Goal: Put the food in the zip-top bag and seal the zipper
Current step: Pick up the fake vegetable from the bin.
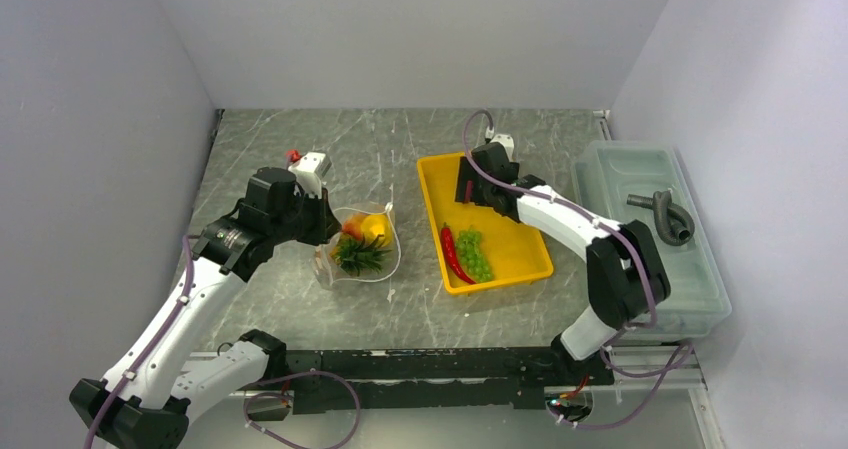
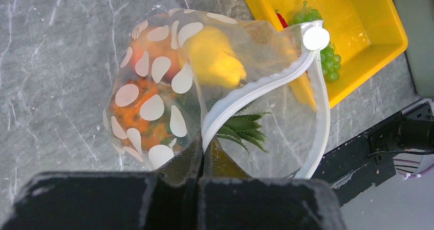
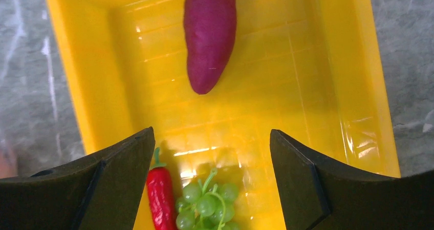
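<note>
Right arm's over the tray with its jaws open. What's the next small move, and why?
Probably ease the right end effector forward and down until its open jaws straddle the purple vegetable. It lies loose in the yellow tray just ahead of it, while the left end effector holds the bag open by its mouth edge.

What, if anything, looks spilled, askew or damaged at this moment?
Nothing stands out. The left gripper pinches the zip-top bag at its mouth, fruit inside; the sweet potato, chilli and grapes lie in the yellow tray.
</note>
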Controlling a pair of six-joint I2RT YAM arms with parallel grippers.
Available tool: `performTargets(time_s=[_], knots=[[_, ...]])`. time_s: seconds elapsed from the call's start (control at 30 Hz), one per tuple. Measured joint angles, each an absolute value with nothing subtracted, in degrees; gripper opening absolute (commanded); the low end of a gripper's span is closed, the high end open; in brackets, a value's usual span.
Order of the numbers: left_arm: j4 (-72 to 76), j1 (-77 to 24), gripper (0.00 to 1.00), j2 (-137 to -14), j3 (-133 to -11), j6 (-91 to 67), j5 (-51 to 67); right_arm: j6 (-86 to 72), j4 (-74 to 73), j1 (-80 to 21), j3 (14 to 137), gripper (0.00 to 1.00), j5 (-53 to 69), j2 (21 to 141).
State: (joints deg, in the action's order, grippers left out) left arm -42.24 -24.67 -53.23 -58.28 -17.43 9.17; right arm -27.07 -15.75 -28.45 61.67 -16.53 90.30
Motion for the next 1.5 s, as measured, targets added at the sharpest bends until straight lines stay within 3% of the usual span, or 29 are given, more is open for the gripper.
performTargets(time_s=[0.37,1.07,1.5], knots=[[-42.2,-24.7,0.0,-53.2,-58.3,-17.4,9.1,-27.7,-14.7,-24.0,69.2,0.86,-11.3,101.4],[-42.3,-24.7,0.0,-53.3,-58.3,-17.4,9.1,-28.8,-14.2,-22.3,80.0,0.75,-8.7,113.6],[-42.3,-24.7,0.0,-53.3,-58.3,-17.4,9.1,-28.8,-14.7,-22.2,81.2,0.45,-8.9,116.3]])
